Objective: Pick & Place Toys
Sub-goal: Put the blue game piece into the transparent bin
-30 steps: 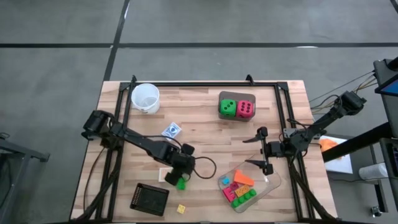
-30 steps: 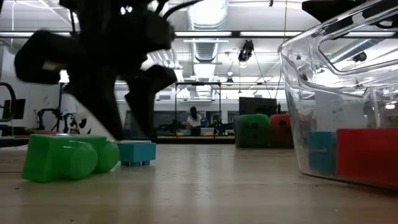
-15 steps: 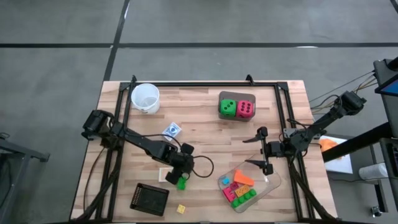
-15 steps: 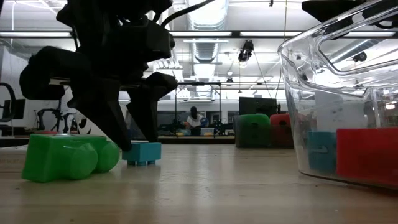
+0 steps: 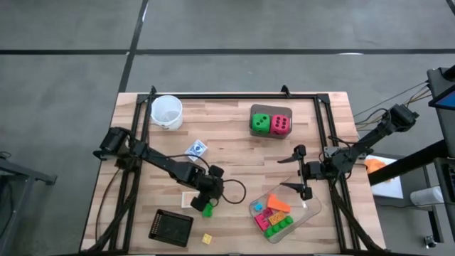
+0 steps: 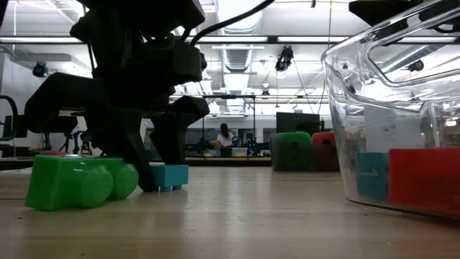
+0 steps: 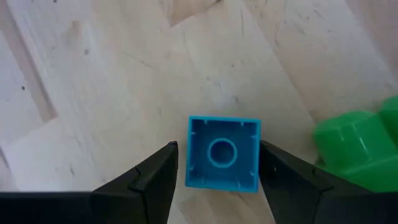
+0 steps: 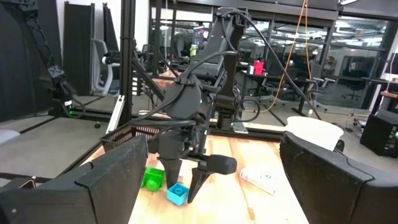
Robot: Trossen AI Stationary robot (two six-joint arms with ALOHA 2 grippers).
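A blue brick (image 7: 222, 152) lies on the table with its hollow underside up. My left gripper (image 7: 219, 163) is open and low over it, with one finger on each side of the brick, close to its side walls. In the high view the gripper (image 5: 205, 200) hides the brick. A green brick (image 7: 364, 146) lies on the table beside it, toward the near edge (image 5: 207, 210). My right gripper (image 5: 297, 173) is open and empty above the table's right part, beside the clear tray (image 5: 308, 210).
The clear tray holds several bricks and an orange wedge (image 5: 279, 203). A green die (image 5: 260, 123) and a pink-red die (image 5: 280, 125) stand at the far right. A white cup (image 5: 166, 112), a small card (image 5: 196, 148), a black basket (image 5: 170, 227) and a yellow brick (image 5: 207, 239) lie on the left.
My left gripper has come down toward the table over the blue brick, staying open, so its fingertips now stand beside the brick at table height.
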